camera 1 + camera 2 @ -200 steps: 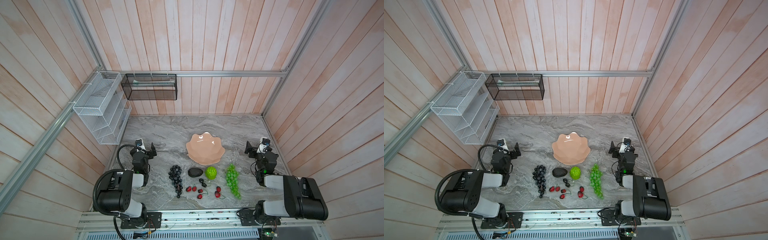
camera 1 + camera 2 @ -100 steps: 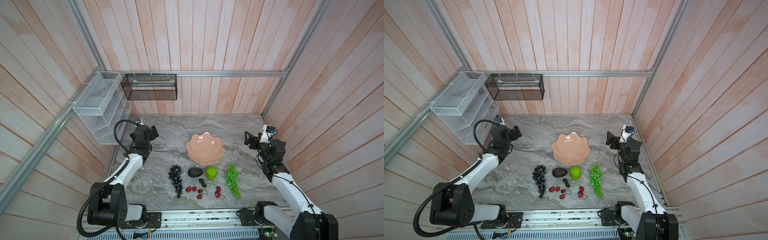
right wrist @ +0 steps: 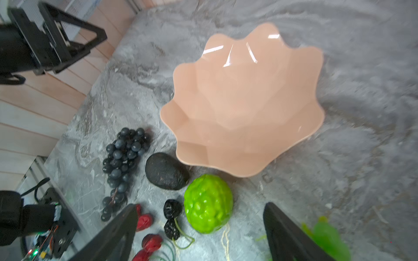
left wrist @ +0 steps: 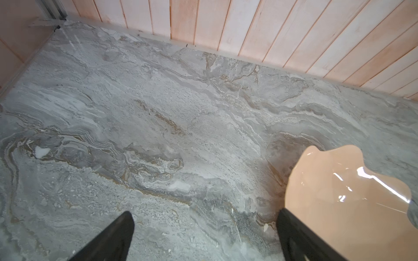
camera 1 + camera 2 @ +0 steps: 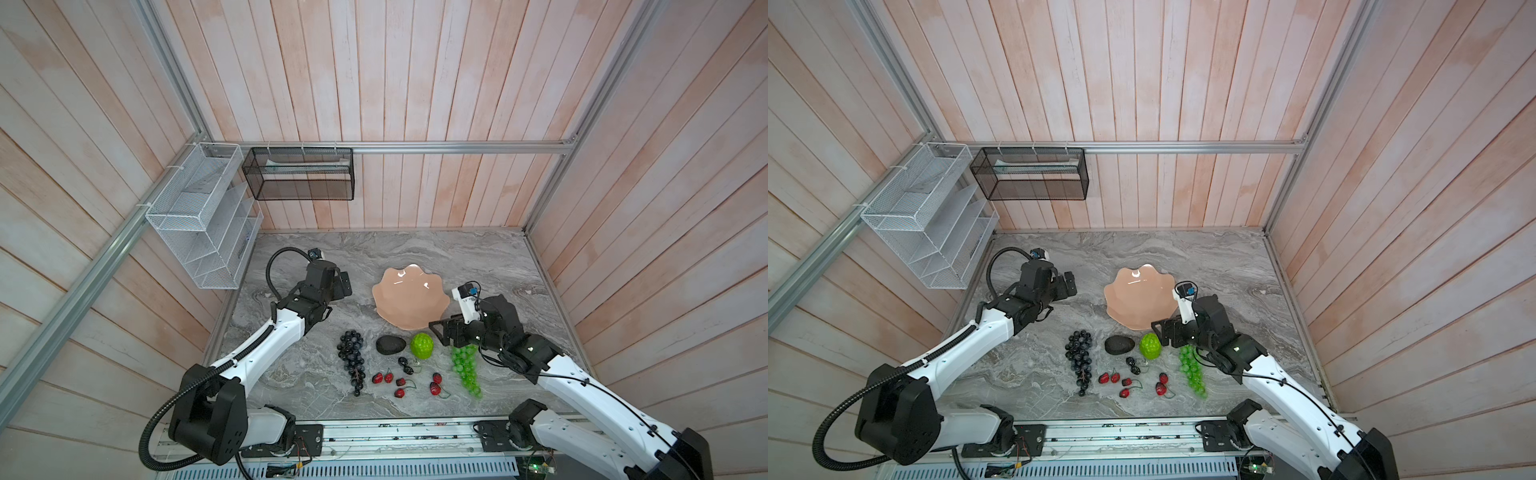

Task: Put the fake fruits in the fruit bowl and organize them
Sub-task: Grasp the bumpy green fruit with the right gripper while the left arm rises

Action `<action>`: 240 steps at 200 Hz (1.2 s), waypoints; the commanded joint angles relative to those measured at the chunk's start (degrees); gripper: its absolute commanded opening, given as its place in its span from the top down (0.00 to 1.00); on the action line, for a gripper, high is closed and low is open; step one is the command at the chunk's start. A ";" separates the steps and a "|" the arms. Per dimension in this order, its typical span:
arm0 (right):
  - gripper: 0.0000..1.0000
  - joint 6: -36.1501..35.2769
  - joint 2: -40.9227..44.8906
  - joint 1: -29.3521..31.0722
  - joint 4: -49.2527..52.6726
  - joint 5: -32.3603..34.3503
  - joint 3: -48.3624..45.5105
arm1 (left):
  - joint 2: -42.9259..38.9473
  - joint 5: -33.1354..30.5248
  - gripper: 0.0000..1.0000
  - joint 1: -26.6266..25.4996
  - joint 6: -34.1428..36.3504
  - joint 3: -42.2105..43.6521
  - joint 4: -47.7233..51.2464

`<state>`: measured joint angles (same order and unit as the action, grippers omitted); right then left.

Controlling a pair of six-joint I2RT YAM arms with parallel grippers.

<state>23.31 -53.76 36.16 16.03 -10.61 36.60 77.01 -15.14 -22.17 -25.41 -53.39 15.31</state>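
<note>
Left gripper [image 5: 344,285] sat at fruit bowl's [image 5: 409,297] nine o'clock, right gripper [image 5: 446,331] at five; both jaws wide (empty).

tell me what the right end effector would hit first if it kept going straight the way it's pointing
Most likely the bright green knobbly fruit: it sits just ahead of the open right end effector, centred in its line, with the fruit bowl beyond. How high the end effector hovers is unclear.
</note>
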 commanded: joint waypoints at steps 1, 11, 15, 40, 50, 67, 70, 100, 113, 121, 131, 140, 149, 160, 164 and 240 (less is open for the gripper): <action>0.12 3.75 -5.13 3.10 3.22 -0.11 1.45 | -1.11 0.89 0.00 -0.15 -1.84 -1.62 1.32; 0.12 3.76 -8.01 5.02 2.78 0.49 2.34 | -1.02 0.90 0.00 -0.19 -1.88 -1.63 1.41; 0.12 3.67 -9.10 5.68 2.84 1.03 2.92 | -1.04 0.90 0.00 -0.15 -1.97 -1.58 1.35; 0.12 2.52 -15.41 7.21 3.95 2.29 5.95 | -1.50 0.89 0.00 -0.15 -2.33 -0.70 0.58; 0.12 2.07 -17.41 7.25 4.03 2.26 6.44 | -1.77 0.90 0.00 -0.15 -2.44 -0.01 0.05; 0.12 1.58 -20.20 7.25 3.83 2.62 7.26 | -2.04 0.94 0.00 -0.15 -2.41 1.12 -0.96; 0.12 1.50 -20.64 7.23 3.91 2.69 7.40 | -2.04 0.94 0.00 -0.15 -2.32 1.17 -1.04; 0.15 0.37 -24.67 7.26 3.26 3.06 8.20 | -1.65 0.90 0.00 -0.15 -1.84 1.53 -1.75; 0.16 0.12 -26.35 7.18 3.36 2.55 8.93 | -1.35 1.03 0.00 -0.06 -1.57 1.34 -2.02; 0.16 0.03 -27.35 7.25 3.72 2.35 9.48 | -1.17 1.14 0.00 -0.06 -1.41 1.20 -1.97; 0.17 -0.27 -28.41 7.38 3.70 2.35 9.71 | -1.17 1.07 0.00 -0.06 -1.30 1.26 -2.02; 0.17 -0.64 -29.06 7.52 3.30 2.65 9.65 | -1.25 0.90 0.00 -0.07 -1.28 1.47 -2.19; 0.17 -0.96 -29.59 7.53 2.98 2.95 9.54 | -1.43 0.89 0.00 -0.06 -1.33 1.71 -2.45; 0.17 -1.14 -29.98 7.54 2.50 3.30 9.43 | -1.60 1.03 0.00 -0.06 -1.51 1.96 -2.45; 0.18 -1.15 -30.08 7.59 2.21 3.37 9.31 | -1.60 1.07 0.00 -0.06 -1.60 1.99 -2.40; 0.34 -1.76 -29.85 7.60 1.00 3.12 6.85 | -3.31 0.90 0.00 -0.06 -3.08 2.76 -1.20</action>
<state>22.11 -84.53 43.38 17.45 -8.40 44.66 75.59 -13.91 -22.20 -27.53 -51.55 13.78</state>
